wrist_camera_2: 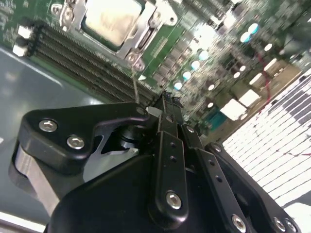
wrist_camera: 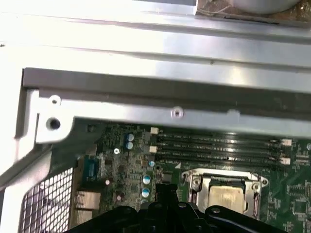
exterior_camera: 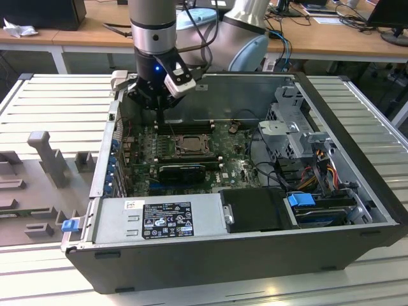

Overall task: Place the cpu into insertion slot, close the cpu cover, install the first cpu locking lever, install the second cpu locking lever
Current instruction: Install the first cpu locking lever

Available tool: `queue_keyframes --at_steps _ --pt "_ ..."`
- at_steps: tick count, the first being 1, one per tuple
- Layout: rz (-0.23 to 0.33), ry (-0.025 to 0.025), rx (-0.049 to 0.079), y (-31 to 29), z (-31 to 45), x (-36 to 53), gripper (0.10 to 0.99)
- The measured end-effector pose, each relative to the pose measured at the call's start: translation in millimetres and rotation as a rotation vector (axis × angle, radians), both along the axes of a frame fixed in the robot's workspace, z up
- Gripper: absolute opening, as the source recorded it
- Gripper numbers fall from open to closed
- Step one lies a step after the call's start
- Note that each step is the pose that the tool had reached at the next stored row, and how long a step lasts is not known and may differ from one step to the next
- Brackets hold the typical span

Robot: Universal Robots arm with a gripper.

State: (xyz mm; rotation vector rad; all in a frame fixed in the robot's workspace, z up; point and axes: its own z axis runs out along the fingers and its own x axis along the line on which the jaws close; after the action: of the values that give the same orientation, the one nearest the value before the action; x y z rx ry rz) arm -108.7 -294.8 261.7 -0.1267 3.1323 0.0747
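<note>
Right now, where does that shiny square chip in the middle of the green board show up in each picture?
Exterior view: the silvery-grey square cpu sits mid-board, under its metal frame cover.
Second wrist view: the cpu lies beyond the black gripper.
First wrist view: the cpu is beside the gripper.
Shared landmark: the long black memory slots alongside it.

Case: an open computer case [exterior_camera: 357,191] lay on its side on a slatted metal table [exterior_camera: 44,102].
Front: a grey power supply [exterior_camera: 159,220] ran along the near wall.
Right: a drive cage [exterior_camera: 296,137] stood above a blue clip [exterior_camera: 301,199].
Board: long black memory slots [wrist_camera: 218,148] lay parallel.
Behind: wooden desks [exterior_camera: 76,35].
</note>
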Motion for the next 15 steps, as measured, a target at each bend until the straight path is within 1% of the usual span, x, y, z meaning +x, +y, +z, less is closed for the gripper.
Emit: queue_keyframes --at_steps 1,2,5,9,12,15 --pt "0.000 0.0006 0.000 4.3 -1.1 0.3 0.106" --pt "0.000 0.0005 0.000 4.7 -1.3 0.3 0.106" --pt "0.000 0.0006 0.000 4.8 -1.7 0.9 0.106" --pt "0.000 0.0018 0.000 4.8 -2.4 7.4 0.106" --pt "0.000 0.0019 0.000 4.9 -2.5 11.5 0.106" --pt "0.000 0.0019 0.000 4.8 -2.5 14.0 0.106"
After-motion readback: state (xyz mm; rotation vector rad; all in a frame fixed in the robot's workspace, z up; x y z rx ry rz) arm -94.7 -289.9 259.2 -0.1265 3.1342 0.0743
